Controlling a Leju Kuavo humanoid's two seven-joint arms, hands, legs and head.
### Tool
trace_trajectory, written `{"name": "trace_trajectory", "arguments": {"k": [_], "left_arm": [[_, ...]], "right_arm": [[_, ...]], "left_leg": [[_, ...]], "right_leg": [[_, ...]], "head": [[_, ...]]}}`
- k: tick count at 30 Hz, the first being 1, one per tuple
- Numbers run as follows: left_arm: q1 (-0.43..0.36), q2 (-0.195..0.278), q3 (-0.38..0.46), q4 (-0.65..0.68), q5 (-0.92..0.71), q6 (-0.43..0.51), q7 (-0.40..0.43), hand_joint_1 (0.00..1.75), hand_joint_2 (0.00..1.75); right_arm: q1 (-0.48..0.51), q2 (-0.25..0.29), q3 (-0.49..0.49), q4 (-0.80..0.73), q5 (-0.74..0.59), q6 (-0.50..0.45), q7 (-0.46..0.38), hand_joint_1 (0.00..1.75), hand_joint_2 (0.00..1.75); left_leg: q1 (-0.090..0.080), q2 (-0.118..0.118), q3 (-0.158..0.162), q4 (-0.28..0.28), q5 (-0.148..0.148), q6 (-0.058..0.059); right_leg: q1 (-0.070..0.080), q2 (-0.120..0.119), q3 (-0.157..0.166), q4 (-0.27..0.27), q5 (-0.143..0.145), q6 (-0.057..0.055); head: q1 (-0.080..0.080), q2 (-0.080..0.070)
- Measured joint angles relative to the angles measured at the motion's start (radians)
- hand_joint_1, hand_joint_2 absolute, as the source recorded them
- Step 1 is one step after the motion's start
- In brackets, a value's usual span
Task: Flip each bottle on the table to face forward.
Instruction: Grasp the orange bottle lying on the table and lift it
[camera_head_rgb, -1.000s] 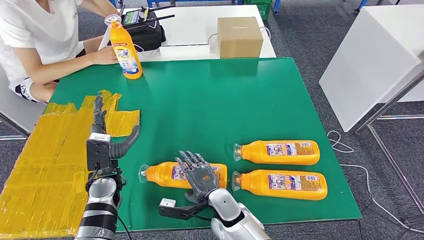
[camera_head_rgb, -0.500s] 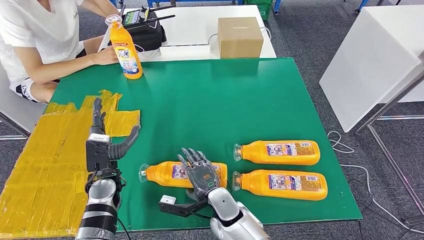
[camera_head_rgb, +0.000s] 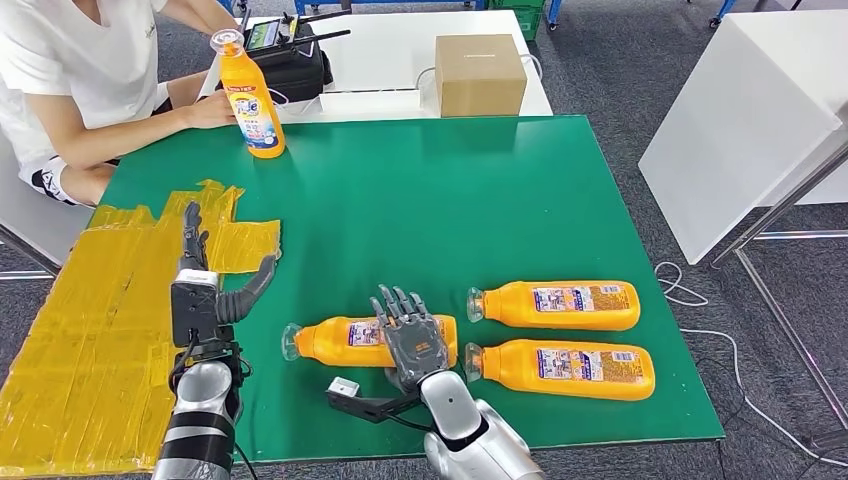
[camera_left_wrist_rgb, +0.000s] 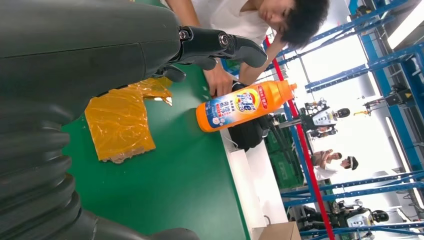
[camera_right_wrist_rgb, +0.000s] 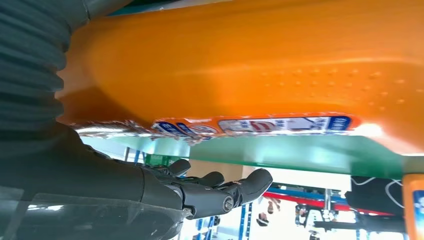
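The right hand (camera_head_rgb: 409, 337) lies over the near-left lying bottle (camera_head_rgb: 340, 341) on the green table (camera_head_rgb: 450, 210), fingers spread across its label side and not clamped; two more lying bottles (camera_head_rgb: 556, 304) (camera_head_rgb: 565, 368) lie just to the right, and one upright bottle (camera_head_rgb: 249, 96) stands at the far left corner by a person's hand (camera_head_rgb: 208, 110). The left hand (camera_head_rgb: 200, 285) hovers with fingers apart, holding nothing. The step in hand appears to be the grasp approach; the next move calls for wrapping the body and rotating it label-forward.
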Motion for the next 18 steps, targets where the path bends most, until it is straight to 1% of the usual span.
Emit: {"name": "trace_trajectory", "arguments": {"k": [10, 11, 12, 14, 15, 16, 18], "left_arm": [[0.001, 0.0, 0.007, -0.001, 0.019, 0.001, 0.004, 0.0, 1.75], [0.001, 0.0, 0.008, -0.002, 0.02, 0.001, 0.004, 0.0, 1.75], [0.001, 0.0, 0.01, -0.002, 0.021, 0.001, 0.004, 0.0, 1.75], [0.001, 0.0, 0.013, -0.003, 0.023, 0.0, 0.004, 0.0, 1.75], [0.001, 0.0, 0.014, -0.003, 0.024, 0.0, 0.004, 0.0, 1.75], [0.001, 0.0, 0.015, -0.003, 0.025, 0.0, 0.004, 0.0, 1.75], [0.001, 0.0, 0.016, -0.003, 0.027, -0.001, 0.004, 0.0, 1.75]], "right_arm": [[-0.008, 0.0, -0.033, 0.005, 0.012, 0.019, 0.021, 0.0, 1.75], [-0.011, 0.0, -0.036, 0.008, 0.012, 0.023, 0.023, 0.12, 1.75], [-0.014, 0.0, -0.039, 0.011, 0.012, 0.026, 0.024, 0.34, 1.75], [-0.018, 0.0, -0.042, 0.016, 0.011, 0.029, 0.024, 1.05, 1.75], [-0.02, 0.0, -0.044, 0.019, 0.01, 0.031, 0.021, 1.3, 1.75], [-0.022, 0.0, -0.046, 0.024, 0.009, 0.032, 0.018, 1.46, 1.75], [-0.027, 0.0, -0.05, 0.036, 0.007, 0.038, 0.012, 1.5, 1.75]], "left_leg": [[0.0, 0.0, 0.0, 0.0, 0.0, 0.0], [0.0, 0.0, 0.0, 0.0, 0.0, 0.0], [0.0, 0.0, 0.0, 0.0, 0.0, 0.0], [0.0, 0.0, 0.0, 0.0, 0.0, 0.0], [0.0, 0.0, 0.0, 0.0, 0.0, 0.0], [0.0, 0.0, 0.0, 0.0, 0.0, 0.0], [0.0, 0.0, 0.0, 0.0, 0.0, 0.0]], "right_leg": [[0.0, 0.0, 0.0, 0.0, 0.0, 0.0], [0.0, 0.0, 0.0, 0.0, 0.0, 0.0], [0.0, 0.0, 0.0, 0.0, 0.0, 0.0], [0.0, 0.0, 0.0, 0.0, 0.0, 0.0], [0.0, 0.0, 0.0, 0.0, 0.0, 0.0], [0.0, 0.0, 0.0, 0.0, 0.0, 0.0], [0.0, 0.0, 0.0, 0.0, 0.0, 0.0]], "head": [[0.0, 0.0], [0.0, 0.0], [0.0, 0.0], [0.0, 0.0], [0.0, 0.0], [0.0, 0.0], [0.0, 0.0]]}}
